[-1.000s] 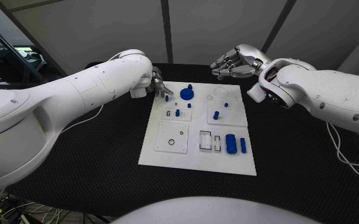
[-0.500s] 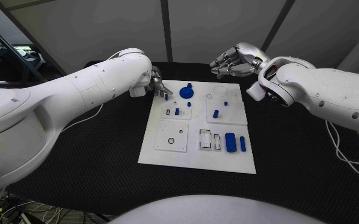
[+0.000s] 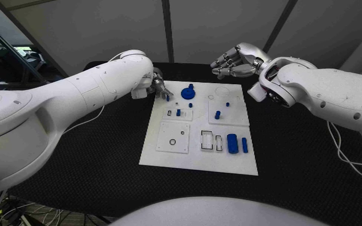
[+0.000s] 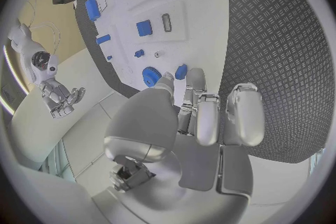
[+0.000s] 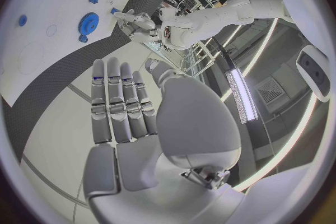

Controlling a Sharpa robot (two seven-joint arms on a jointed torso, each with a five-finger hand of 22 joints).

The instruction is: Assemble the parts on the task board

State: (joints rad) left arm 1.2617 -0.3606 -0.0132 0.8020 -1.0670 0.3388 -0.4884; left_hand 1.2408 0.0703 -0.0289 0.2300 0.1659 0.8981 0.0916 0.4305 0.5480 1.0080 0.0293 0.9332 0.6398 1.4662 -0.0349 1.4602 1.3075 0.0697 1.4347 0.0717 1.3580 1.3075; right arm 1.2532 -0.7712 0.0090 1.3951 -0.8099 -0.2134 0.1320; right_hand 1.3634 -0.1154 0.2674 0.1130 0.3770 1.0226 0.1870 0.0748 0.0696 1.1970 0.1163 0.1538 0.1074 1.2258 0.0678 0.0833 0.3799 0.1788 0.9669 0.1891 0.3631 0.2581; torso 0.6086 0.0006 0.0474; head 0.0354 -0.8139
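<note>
Task board (image 3: 198, 160): white plate, lying flat at the middle of the black table (image 3: 90, 158), long side running away from the robot. Contents: a blue gear (image 3: 188, 94) at the far left corner with a small blue piece (image 3: 168, 99) just beside it; small blue pegs (image 3: 217, 115) near the centre; a blue cylinder (image 3: 232, 144) and a slimmer blue bar (image 3: 244, 143) at the near right, beside two rectangular recesses (image 3: 206, 140). Left hand (image 3: 159, 88): at the board's far left corner, thumb and fingers parted around a small blue peg by the gear; whether it pinches anything cannot be told. Right hand (image 3: 237, 61): raised beyond the far edge, fingers curled, holding nothing. Bare textured tabletop surrounds the board; grey panels (image 3: 218, 11) behind.
</note>
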